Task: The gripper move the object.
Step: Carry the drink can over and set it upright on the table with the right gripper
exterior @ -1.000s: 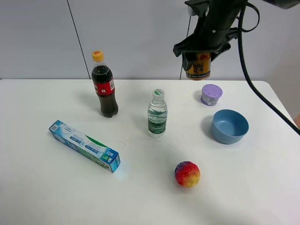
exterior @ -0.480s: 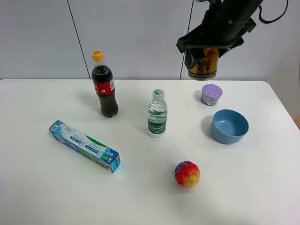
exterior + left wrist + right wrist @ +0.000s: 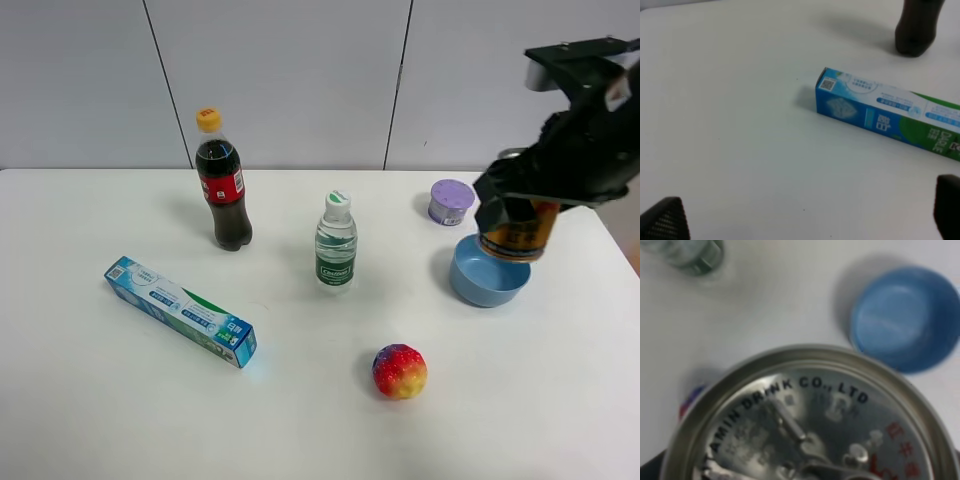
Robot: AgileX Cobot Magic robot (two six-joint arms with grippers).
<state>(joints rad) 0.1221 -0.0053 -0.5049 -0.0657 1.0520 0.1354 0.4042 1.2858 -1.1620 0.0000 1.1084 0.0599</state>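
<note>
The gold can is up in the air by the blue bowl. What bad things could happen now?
1. The right tool holds the can off the table, so if the grip slips it could drop onto the blue bowl or roll away.
2. The bowl and the lilac tub sit close by, so a lowering move that is a bit off might clip a rim and tip the can.
</note>
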